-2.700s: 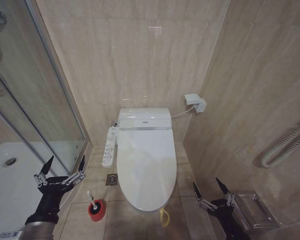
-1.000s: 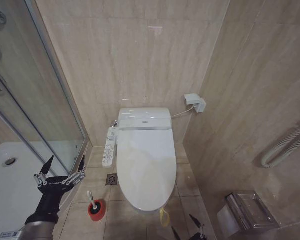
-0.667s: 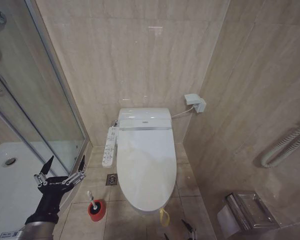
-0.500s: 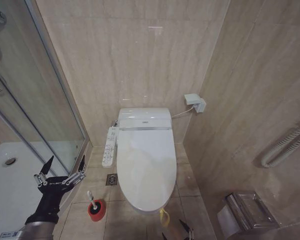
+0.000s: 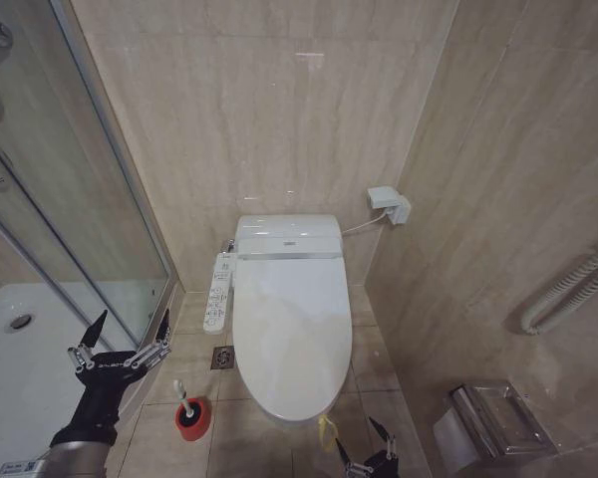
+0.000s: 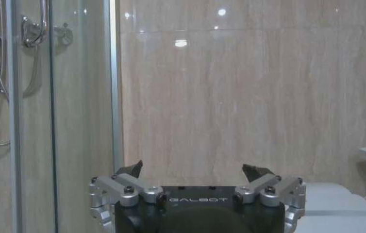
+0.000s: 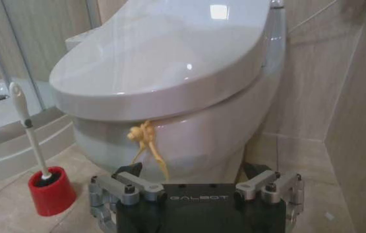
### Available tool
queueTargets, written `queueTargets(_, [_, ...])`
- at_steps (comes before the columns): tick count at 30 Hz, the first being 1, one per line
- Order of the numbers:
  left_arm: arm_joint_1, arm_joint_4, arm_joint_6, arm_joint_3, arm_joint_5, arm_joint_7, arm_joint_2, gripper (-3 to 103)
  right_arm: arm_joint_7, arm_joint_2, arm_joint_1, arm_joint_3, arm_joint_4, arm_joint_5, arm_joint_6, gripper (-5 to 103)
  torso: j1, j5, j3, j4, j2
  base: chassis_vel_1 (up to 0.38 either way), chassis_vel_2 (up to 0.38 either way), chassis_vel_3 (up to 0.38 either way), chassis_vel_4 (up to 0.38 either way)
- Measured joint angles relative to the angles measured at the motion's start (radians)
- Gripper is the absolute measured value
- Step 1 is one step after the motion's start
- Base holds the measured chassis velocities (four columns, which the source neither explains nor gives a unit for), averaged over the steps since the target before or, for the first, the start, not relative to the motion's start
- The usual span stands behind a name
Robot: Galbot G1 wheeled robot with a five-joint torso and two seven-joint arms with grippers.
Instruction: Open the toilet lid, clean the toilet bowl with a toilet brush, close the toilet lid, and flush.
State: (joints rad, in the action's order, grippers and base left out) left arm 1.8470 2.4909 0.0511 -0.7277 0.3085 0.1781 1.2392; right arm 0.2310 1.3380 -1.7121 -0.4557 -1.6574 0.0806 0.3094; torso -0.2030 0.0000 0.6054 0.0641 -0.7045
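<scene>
The right gripper [image 5: 368, 446] hung open, low before the lid [image 5: 291, 334]; best to centre both fingers on the strap [image 7: 146, 141] before closing.

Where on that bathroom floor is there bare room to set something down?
Bare tiles lie between the toilet bowl and the right wall, and behind the red holder toward the floor drain. In front of the closed toilet lid it is crowded: the right gripper beside the yellow strap.

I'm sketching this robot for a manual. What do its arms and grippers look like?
The left gripper and right gripper match: black body with white GALBOT lettering, silver bolted linkages, dark pointed fingers. The left forearm is black, turning grey lower down.
</scene>
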Motion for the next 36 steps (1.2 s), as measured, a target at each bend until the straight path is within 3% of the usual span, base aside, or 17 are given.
queueTargets(36, [0.0, 0.0, 0.0, 0.0, 0.0, 0.0, 0.0, 100, -0.031, 0.043, 0.139, 0.051, 0.156, -0.027, 0.018, 100, 0.0, 0.0, 0.0, 0.0, 0.0, 0.0, 0.0, 0.0, 0.0])
